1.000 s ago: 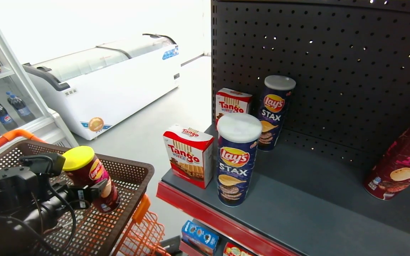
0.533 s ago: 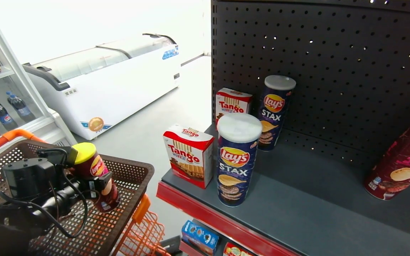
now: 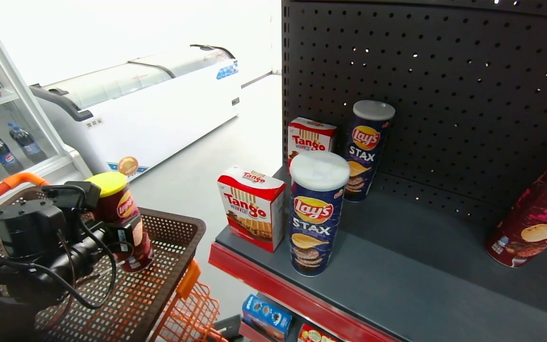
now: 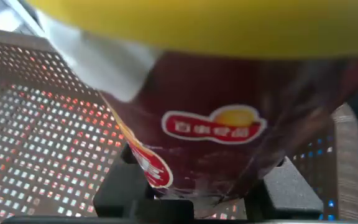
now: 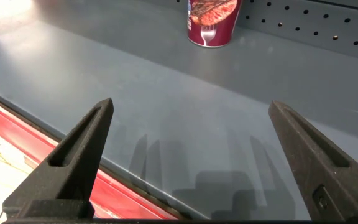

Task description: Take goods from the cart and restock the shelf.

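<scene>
The left pincer clamps a can from the side; the right pincer holds its jaws wide apart.

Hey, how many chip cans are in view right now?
4. On the shelf: a front blue can, a back blue can, and a right maroon can. The held maroon can is in the left end effector above the cart.

Free middle of the shelf
Its grey board is lying bare between the front blue chip can and the leaning maroon chip can; the front wafer box, the rear wafer box and the rear blue chip can are crowding the left end, and the pegboard is closing the back.
</scene>
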Robot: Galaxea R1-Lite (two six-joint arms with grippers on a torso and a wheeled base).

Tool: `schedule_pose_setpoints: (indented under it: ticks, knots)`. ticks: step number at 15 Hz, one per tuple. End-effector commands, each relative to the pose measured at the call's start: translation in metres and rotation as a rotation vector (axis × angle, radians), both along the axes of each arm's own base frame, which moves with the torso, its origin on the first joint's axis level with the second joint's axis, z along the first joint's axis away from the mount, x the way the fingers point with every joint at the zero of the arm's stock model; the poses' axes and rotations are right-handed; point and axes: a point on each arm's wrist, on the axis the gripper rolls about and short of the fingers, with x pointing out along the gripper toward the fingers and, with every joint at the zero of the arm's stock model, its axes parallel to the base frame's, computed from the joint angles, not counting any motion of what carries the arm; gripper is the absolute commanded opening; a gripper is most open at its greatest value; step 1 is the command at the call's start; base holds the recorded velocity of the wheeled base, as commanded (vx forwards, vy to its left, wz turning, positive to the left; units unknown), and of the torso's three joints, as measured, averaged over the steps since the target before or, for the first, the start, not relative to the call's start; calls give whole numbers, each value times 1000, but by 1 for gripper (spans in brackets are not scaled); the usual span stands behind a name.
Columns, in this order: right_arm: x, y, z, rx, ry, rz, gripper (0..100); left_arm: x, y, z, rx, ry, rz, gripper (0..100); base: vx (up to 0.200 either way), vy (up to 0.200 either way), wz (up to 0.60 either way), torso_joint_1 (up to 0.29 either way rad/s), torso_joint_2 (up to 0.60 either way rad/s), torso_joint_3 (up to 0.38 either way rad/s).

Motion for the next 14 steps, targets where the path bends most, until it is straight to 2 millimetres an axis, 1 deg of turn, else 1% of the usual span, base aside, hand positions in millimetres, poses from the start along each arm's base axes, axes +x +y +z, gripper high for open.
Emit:
schedule_pose_setpoints:
  ticks: [1,2,3,4,6,7,10,11,12,13,14]
  knots:
    - [0,0,0,0,1,0,100,-24,-6,37,-9,-129,-43,0,0,0,0,0,0,0]
    - [0,0,0,0,1,0,100,-35,-10,51,-10,-187,-64,0,0,0,0,0,0,0]
    - [0,0,0,1,1,0,100,-46,-18,60,-11,-225,-96,0,0,0,0,0,0,0]
    - [0,0,0,0,1,0,100,-56,-21,65,-13,-248,-113,0,0,0,0,0,0,0]
    - [0,0,0,0,1,0,100,-63,-24,66,5,-239,-142,0,0,0,0,0,0,0]
    - [0,0,0,0,1,0,100,-70,-30,71,12,-267,-193,0,0,0,0,0,0,0]
    - [0,0,0,1,1,0,100,-105,-61,80,-27,-311,-415,0,0,0,0,0,0,0]
    - [0,0,0,1,2,0,100,-107,-63,80,-29,-300,-433,0,0,0,0,0,0,0]
    - [0,0,0,0,1,0,100,-119,-64,84,-36,-306,-468,0,0,0,0,0,0,0]
    - [0,0,0,1,1,0,100,-122,-63,85,-37,-311,-479,0,0,0,0,0,0,0]
    - [0,0,0,0,1,0,100,-125,-68,86,-41,-311,-531,0,0,0,0,0,0,0]
